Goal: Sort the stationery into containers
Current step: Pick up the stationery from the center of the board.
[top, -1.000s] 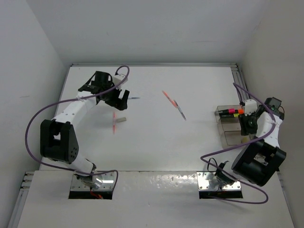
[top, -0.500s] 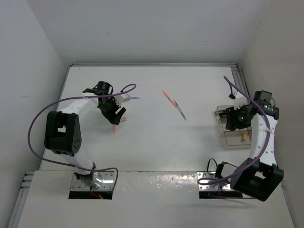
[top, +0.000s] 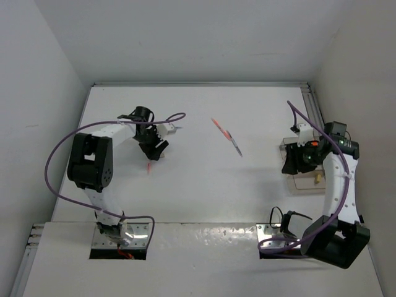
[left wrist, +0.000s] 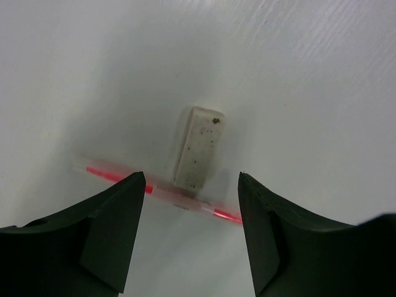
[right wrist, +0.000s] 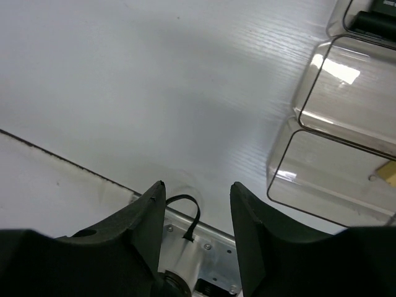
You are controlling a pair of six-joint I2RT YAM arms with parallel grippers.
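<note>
Two tools spread | left tool (left wrist: 190, 180) down over eraser (left wrist: 199, 147) | right tool (right wrist: 197, 187) near containers (right wrist: 346, 102)

speckled grey eraser (left wrist: 198, 147) touching red pen (left wrist: 162, 189) | two pens (top: 226, 134) mid-table | clear boxes (right wrist: 346, 120) right, tan block (right wrist: 388, 172) inside

bright and even from above, with soft grey shadows on the white table (top: 204, 185). dim and grey just past the left gripper (left wrist: 190, 179), lighter off to its right. dark, blurry fingers (left wrist: 105, 235) up close. white glare on the clear containers (right wrist: 337, 93) beyond the right gripper (right wrist: 198, 189), up and to its right.
</note>
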